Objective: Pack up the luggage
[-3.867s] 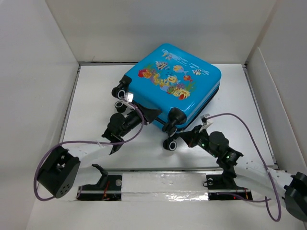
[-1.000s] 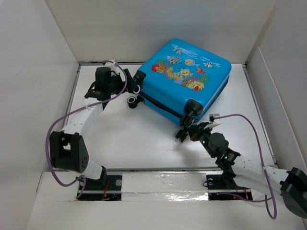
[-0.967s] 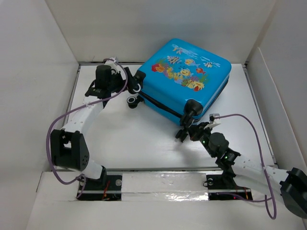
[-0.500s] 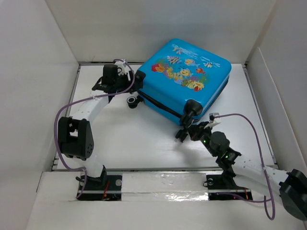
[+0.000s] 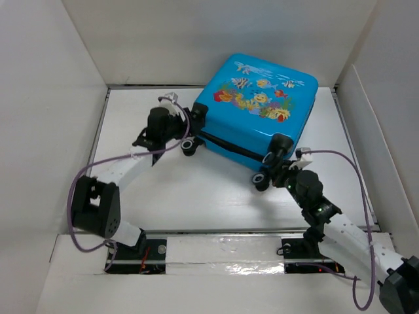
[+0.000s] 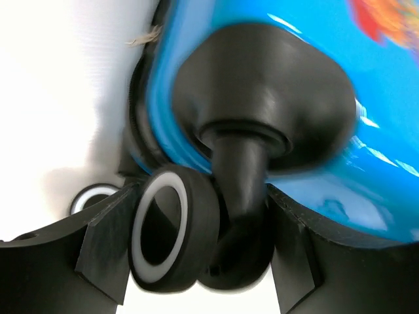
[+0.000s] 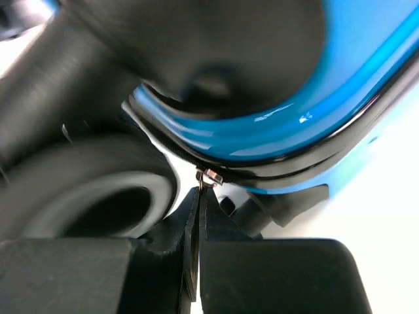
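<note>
The luggage [image 5: 262, 108], a bright blue fish-print suitcase, lies flat and closed at the back of the table, wheels toward me. My left gripper [image 5: 191, 124] reaches its left corner. In the left wrist view the gripper [image 6: 200, 255] has a finger on each side of a black caster wheel [image 6: 171, 237] below the blue shell [image 6: 393, 98]. My right gripper [image 5: 281, 171] is at the near corner by another wheel [image 5: 260, 180]. In the right wrist view that gripper [image 7: 198, 196] is shut, pinching the small metal zipper pull [image 7: 209, 175] on the black zip line under the shell [image 7: 294, 131].
White walls box in the table [image 5: 196, 196] on the left, back and right [image 5: 366, 131]. A taped rail [image 5: 222, 252] runs along the near edge by the arm bases. Purple cables loop from both arms. A second wheel [image 6: 91, 196] sits just left of my left fingers.
The luggage has shifted right and turned a little. My left gripper opened wider and moved left and farther back, to the caster wheel. The right gripper moved to the right, still pinched.
</note>
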